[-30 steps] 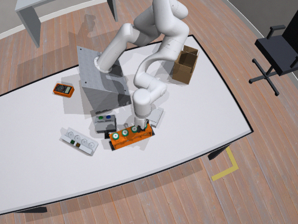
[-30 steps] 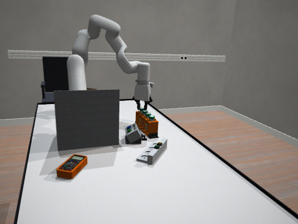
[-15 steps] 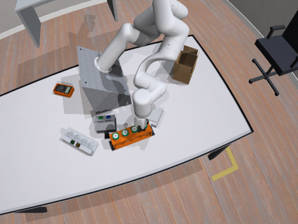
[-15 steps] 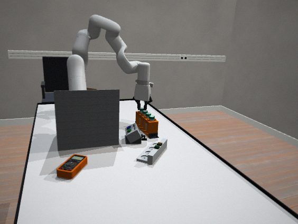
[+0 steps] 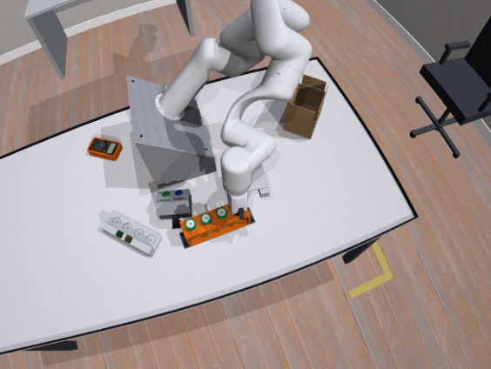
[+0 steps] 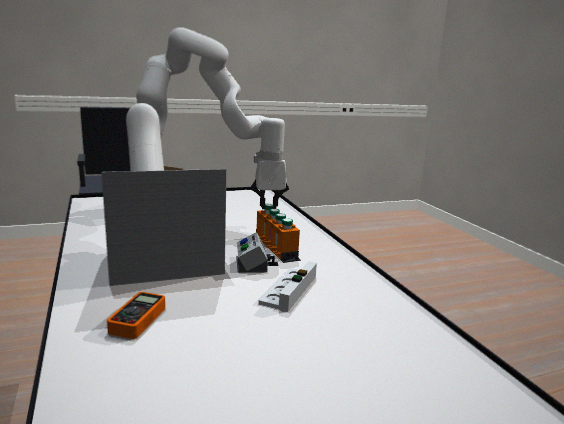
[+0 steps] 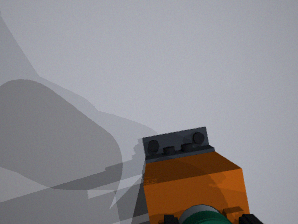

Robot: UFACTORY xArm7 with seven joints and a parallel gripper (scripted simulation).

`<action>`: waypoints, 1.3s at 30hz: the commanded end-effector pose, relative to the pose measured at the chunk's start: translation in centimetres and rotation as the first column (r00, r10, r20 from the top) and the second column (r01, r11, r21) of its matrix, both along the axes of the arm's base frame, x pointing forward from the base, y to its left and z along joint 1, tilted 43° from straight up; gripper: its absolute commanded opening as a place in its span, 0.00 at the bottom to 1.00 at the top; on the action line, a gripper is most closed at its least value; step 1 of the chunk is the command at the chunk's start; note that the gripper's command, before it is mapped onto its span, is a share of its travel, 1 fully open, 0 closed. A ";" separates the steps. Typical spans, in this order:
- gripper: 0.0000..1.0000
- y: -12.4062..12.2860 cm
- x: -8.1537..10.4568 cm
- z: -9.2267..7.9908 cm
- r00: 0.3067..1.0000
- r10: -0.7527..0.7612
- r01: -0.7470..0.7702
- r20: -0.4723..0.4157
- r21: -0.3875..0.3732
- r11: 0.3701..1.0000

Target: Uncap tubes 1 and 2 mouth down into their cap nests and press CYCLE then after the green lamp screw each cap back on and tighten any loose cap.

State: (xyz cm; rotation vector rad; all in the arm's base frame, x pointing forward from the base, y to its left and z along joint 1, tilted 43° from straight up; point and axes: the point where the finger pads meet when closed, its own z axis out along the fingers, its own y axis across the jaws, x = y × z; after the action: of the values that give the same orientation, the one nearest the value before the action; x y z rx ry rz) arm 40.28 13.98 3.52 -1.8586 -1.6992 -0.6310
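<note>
The orange decapping station (image 5: 216, 226) stands on the white table with three green caps (image 5: 205, 218) showing from above. My gripper (image 5: 238, 213) reaches straight down over the end tube nearest the table's right edge and hides its cap in this view. In the exterior view the fingers (image 6: 269, 204) are shut on the farthest cap, tube 1's cap, which sits on its tube. The wrist view shows that green cap (image 7: 202, 216) between dark fingertips, above the station's orange end (image 7: 195, 182). The grey cap tray (image 5: 131, 232) has empty nests and two dim lamps (image 5: 123, 236).
The key housing (image 5: 173, 203) with the green key (image 5: 165, 194) and the blue key (image 5: 178, 192) stands just behind the station. A grey block (image 5: 170, 135) carries the arm's base. An orange multimeter (image 5: 104, 148) lies at the left, a cardboard box (image 5: 306, 106) at the back right.
</note>
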 end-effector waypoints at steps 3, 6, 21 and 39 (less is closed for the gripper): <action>0.00 -0.2 0.1 0.0 0.973 0.157 -0.160 0.170 0.004 0.987; 0.00 -0.2 0.1 0.0 0.927 0.262 -0.267 0.267 -0.018 0.963; 0.00 -0.2 0.1 0.1 0.578 0.587 -0.600 0.566 -0.192 0.776; 0.46 -0.2 0.1 0.0 0.706 0.508 -0.519 0.494 -0.128 0.845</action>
State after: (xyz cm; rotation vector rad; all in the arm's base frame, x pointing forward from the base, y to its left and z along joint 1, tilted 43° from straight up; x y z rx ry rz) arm 40.23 13.95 3.49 -0.9493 -2.5347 -0.9914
